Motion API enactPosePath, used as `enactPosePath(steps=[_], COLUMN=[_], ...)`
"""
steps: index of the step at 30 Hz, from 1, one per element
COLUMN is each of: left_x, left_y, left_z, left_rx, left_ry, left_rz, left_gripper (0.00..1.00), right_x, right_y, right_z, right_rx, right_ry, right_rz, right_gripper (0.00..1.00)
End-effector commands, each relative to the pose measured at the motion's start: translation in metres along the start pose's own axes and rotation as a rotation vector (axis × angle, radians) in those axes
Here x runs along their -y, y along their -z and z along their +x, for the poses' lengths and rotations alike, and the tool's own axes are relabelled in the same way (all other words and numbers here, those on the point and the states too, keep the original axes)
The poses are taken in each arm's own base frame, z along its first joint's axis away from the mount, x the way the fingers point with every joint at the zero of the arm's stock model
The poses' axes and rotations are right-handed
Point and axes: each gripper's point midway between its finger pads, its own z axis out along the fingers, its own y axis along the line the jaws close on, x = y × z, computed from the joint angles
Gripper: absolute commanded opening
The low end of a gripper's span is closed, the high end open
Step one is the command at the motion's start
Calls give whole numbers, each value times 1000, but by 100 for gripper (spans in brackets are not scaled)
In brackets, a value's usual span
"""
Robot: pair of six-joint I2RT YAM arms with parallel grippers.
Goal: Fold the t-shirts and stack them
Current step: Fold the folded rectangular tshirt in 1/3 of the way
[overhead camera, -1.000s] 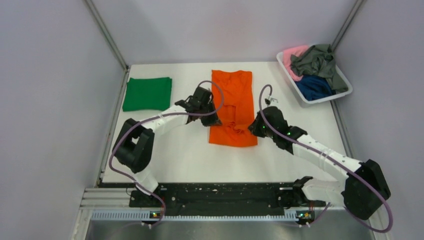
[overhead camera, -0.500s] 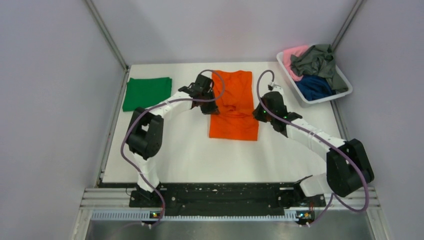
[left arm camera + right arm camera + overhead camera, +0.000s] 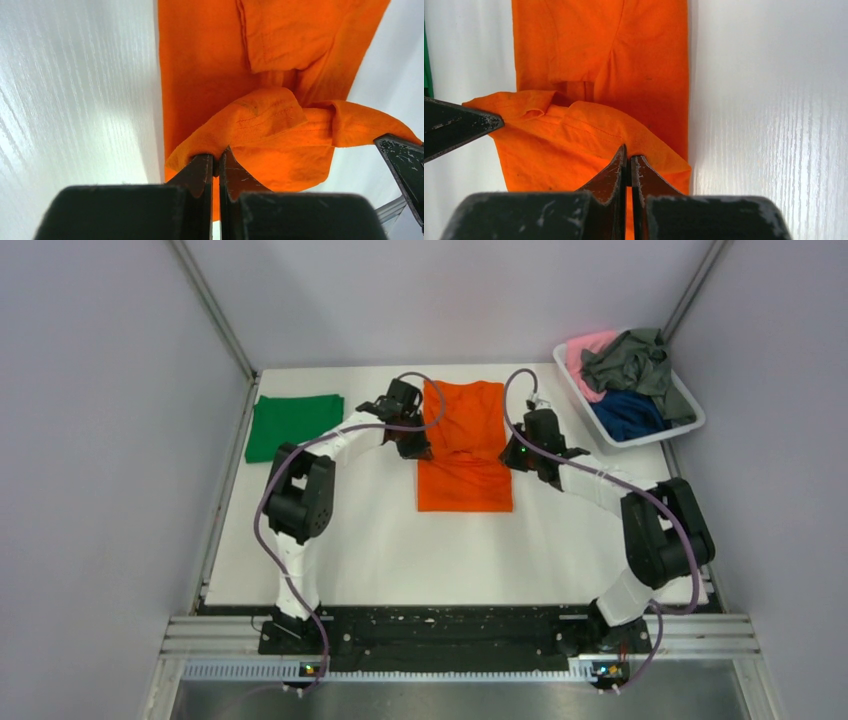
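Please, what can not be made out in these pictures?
Top view: the grey-green t-shirt covers much of the basket, so its shirt count is unclear.
Left wrist view: the left gripper blocks the near edge of the orange t-shirt.
Right wrist view: the right gripper blocks it too.

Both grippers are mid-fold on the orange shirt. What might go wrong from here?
1. The left gripper and right gripper each pinch only a thin edge of the orange t-shirt, so it may slip out.
2. The lifted hem sags and bunches between them, so the fold may land creased or crooked.
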Motion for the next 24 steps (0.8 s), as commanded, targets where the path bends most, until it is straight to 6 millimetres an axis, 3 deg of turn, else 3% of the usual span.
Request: enactPosePath(steps=[1,10,11,13,15,16,17,18,20,22,24], left_x=[4,13,14,14,14,14,14,15,19,19,9], left_y=[-5,-19,-18,-13,-1,7,15,24,43,58,69], left_z=[-12,-29,-31,-35,-42,-45,-48,-50,-51,-44,-25], left_rx=[-2,-10,-9,-8,10,26,42,61,99,121,108], left_ry=[-24,-53,-55,-52,-45,-44,-43,-42,-49,-51,-31], left_rz=[30,62,61,50,39,33,30,31,49,61,56], left_gripper=[3,18,21,39,59,72,95,98,99,99,99], right_x=[-10,5,3,0,-2,-3,-5,-6,-7,-5,1], right_y=[-11,-32,-32,-31,-26,-22,-18,-13,-3,9,21], right_z=[-25,-39,-42,-47,-53,-56,-58,-58,-54,-46,-32], right_rx=[46,43,43,38,38,38,39,41,37,33,18], right_ry=[13,1,5,20,30,40,47,51,53,53,50], right_rz=[-50,4,0,-2,6,5,2,-6,-20,-30,-31], right_gripper=[0,1,10,44,63,74,81,90,98,99,99])
